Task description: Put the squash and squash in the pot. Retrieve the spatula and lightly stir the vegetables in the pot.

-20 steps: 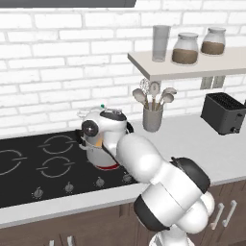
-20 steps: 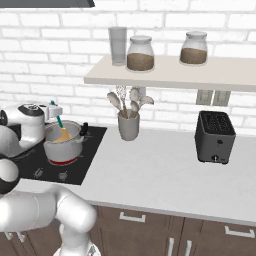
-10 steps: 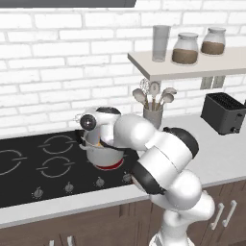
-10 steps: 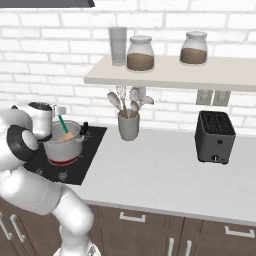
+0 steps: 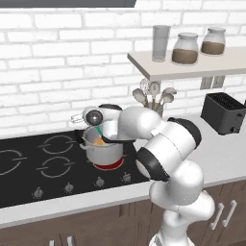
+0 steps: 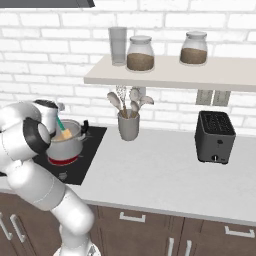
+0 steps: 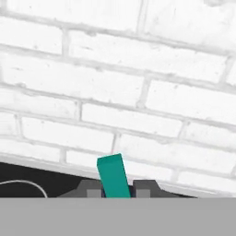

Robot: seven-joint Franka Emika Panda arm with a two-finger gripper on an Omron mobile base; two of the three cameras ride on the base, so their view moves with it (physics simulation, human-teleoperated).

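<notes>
Overhead, the gripper (image 7: 117, 190) clamps the teal spatula (image 5: 99, 132), its blade angled into the steel pot (image 5: 102, 151) on the cooktop (image 5: 43, 163).

The pot (image 5: 102, 153) sits on the cooktop's (image 5: 33, 161) right edge with the spatula (image 5: 99, 134) leaning in it, utensil crock (image 6: 128, 125) behind-right near the wall, toaster (image 6: 215, 137) further right under the shelf (image 6: 170, 77).

Steel pot (image 5: 102, 153) on black hob (image 5: 53, 166), spatula (image 5: 99, 132) inside, pincer (image 5: 96, 121) above
</notes>
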